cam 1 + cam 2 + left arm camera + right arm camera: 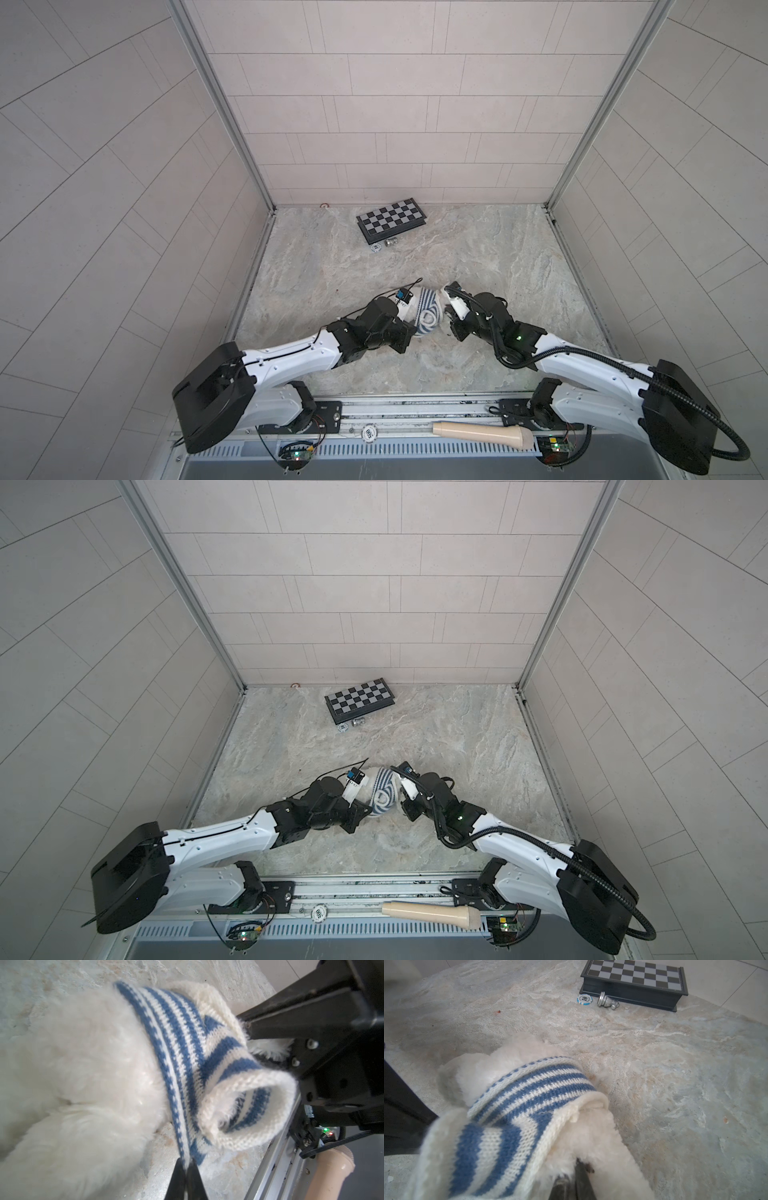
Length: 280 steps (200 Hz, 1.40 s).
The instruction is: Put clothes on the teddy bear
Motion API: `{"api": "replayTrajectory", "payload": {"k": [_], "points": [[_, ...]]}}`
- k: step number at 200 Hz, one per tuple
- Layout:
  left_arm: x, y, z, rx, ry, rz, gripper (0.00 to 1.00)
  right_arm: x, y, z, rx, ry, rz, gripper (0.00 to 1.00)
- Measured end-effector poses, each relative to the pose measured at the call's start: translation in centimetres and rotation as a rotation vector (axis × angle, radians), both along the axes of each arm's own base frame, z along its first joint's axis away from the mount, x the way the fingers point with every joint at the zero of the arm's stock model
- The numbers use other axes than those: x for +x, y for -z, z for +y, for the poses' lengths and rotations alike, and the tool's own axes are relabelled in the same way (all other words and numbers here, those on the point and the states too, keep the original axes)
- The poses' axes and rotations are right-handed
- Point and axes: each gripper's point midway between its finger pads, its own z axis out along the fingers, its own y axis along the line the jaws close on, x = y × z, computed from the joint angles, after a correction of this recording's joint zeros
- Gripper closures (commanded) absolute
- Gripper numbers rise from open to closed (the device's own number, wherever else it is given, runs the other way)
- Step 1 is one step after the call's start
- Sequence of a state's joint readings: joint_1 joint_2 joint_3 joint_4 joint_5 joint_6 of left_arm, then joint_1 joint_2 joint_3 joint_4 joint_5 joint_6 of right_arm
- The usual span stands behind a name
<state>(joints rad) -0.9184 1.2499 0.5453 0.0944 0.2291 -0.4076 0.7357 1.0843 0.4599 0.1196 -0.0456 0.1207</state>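
The teddy bear [83, 1064], fluffy and white, lies mid-table between both arms in both top views [409, 320] [365, 793]. A blue-and-white striped shirt [187, 1043] [529, 1093] [428, 313] is bunched around its body, with one sleeve opening [249, 1109] empty and gaping. My left gripper [187, 1164] is shut on the shirt's striped hem, low by the table. My right gripper [576, 1169] is shut in the bear's white fur just beyond the shirt's cream edge, next to a small dark spot. Part of the bear is hidden under both wrists in the top views.
A folded chessboard [392, 218] [633, 976] lies near the back wall, with a blue-and-white poker chip [584, 999] and a toppled silver chess piece [607, 1000] in front of it. A beige handle-shaped object [482, 432] rests on the front rail between the arm bases.
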Motion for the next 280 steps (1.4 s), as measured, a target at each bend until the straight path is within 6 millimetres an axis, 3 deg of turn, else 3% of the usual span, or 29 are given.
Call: {"api": "replayTrajectory", "payload": {"k": [54, 139, 207, 280], "points": [[0.7, 1.4, 0.9, 0.045, -0.038, -0.046, 1.0, 0.0, 0.6, -0.2, 0.015, 0.025, 0.04, 1.0], [2.4, 2.3, 0.8, 0.023, -0.074, -0.173, 1.0, 0.1, -0.1, 0.5, 0.073, 0.008, 0.046, 1.0], [1.9, -0.4, 1.1, -0.057, -0.066, -0.227, 0.98, -0.3, -0.6, 1.5, 0.07, -0.062, 0.012, 1.0], [1.6, -2.3, 3.0, -0.046, -0.112, -0.254, 0.69, -2.4, -2.4, 2.9, -0.02, -0.238, -0.139, 1.0]]}}
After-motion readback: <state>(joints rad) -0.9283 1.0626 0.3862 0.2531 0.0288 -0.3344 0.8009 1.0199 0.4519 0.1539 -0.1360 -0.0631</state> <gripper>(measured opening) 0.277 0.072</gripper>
